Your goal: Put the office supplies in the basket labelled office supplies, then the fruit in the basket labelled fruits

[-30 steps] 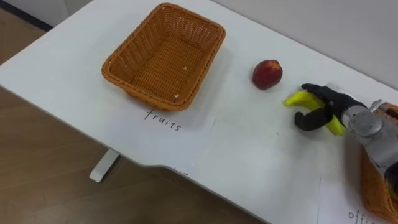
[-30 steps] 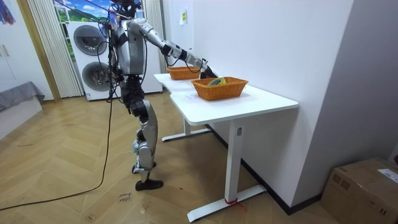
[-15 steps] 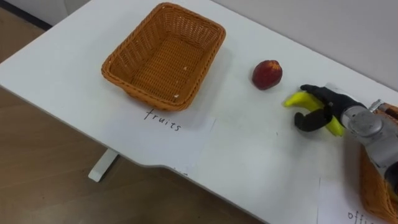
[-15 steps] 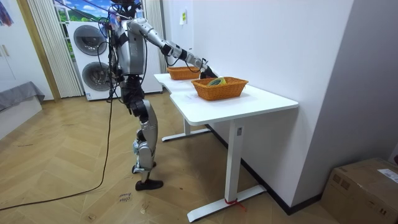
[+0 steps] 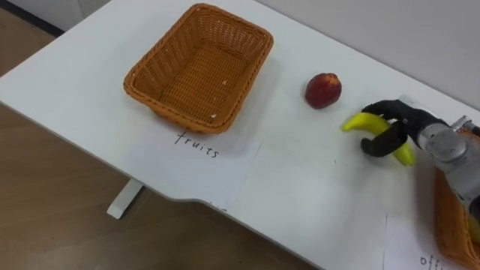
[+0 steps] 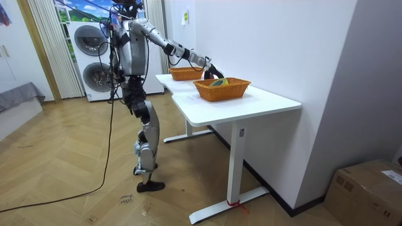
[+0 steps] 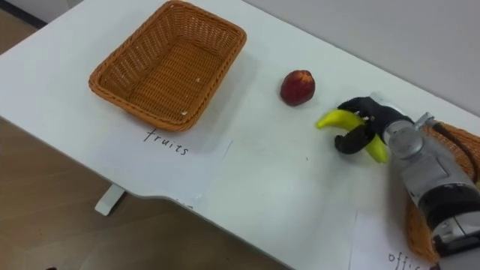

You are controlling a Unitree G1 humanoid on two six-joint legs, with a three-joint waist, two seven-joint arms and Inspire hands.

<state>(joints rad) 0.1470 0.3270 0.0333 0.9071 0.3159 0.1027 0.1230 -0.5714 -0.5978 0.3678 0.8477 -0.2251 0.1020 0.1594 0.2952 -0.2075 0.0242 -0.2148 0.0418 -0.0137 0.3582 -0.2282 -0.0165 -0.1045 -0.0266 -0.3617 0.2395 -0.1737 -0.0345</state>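
Note:
A yellow banana (image 5: pixel 364 124) (image 7: pixel 334 118) lies on the white table, with my right hand (image 5: pixel 390 129) (image 7: pixel 361 124) closing on it, fingers and thumb curled round its middle. A red apple (image 5: pixel 323 90) (image 7: pixel 298 87) lies on the table just left of the banana. The empty wicker fruit basket (image 5: pixel 199 66) (image 7: pixel 166 66) stands at the left, with a paper label (image 5: pixel 196 145) in front of it. The office-supplies basket (image 5: pixel 450 217) (image 7: pixel 424 225) is at the right edge beside my forearm; in the room view this basket (image 6: pixel 221 88) holds something green.
The white table (image 5: pixel 300 187) has bare room between the two baskets. Its front edge runs diagonally, with wooden floor (image 5: pixel 45 217) below. A white wall (image 5: pixel 420 37) is behind the table. A second paper label (image 5: pixel 427 255) lies by the right basket.
My right hand has started to close round the banana. The apple and baskets have stayed put.

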